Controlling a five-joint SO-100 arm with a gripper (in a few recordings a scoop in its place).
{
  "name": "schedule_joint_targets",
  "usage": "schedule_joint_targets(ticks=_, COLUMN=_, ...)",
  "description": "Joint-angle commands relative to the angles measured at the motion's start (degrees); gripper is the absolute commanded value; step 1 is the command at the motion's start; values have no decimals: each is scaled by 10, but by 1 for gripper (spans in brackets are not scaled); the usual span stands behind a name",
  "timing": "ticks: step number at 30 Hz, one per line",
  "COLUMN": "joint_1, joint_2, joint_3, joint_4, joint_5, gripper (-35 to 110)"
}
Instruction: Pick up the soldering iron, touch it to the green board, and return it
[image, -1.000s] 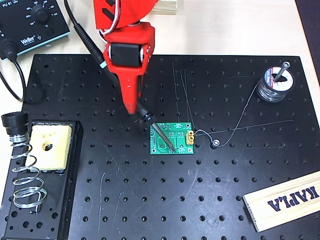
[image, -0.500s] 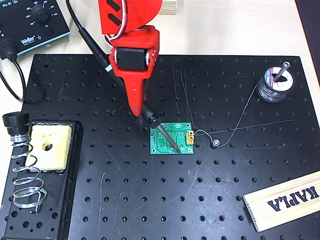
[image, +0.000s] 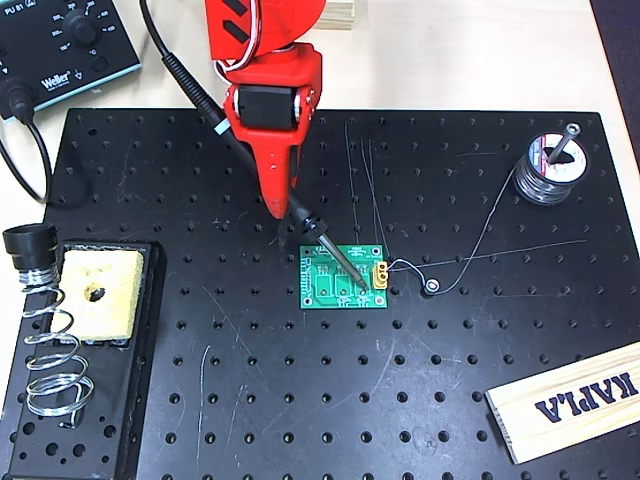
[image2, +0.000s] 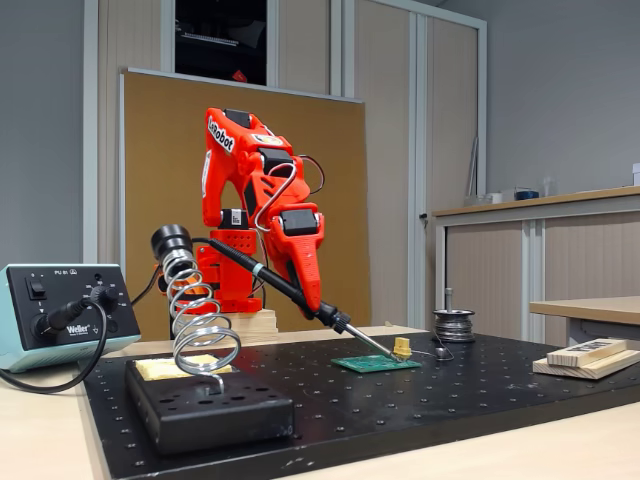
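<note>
One gripper (image: 285, 205) clamped on my soldering iron (image: 330, 250), long axis slanting down-right, tip over green board (image: 345, 277) near yellow connector (image: 381, 273).

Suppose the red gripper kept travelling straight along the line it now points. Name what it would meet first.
Probably the black perforated board: the gripper slants down towards it, holding the soldering iron, whose tip sits at or just above the green board.

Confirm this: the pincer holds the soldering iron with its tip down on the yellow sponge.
Not the sponge. The overhead view shows the pincer holding the soldering iron with its tip down on the green board; the yellow sponge sits untouched at left.
</note>
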Motion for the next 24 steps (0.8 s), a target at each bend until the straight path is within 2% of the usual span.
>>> schedule_joint_targets(ticks=1, joint_1=-16, joint_2=30, joint_3=11, joint_4=-1, joint_5=14, gripper=0)
schedule_joint_targets(ticks=24, joint_1=-25, joint_2=24, joint_3=4, joint_4=0, joint_5=22, gripper=0)
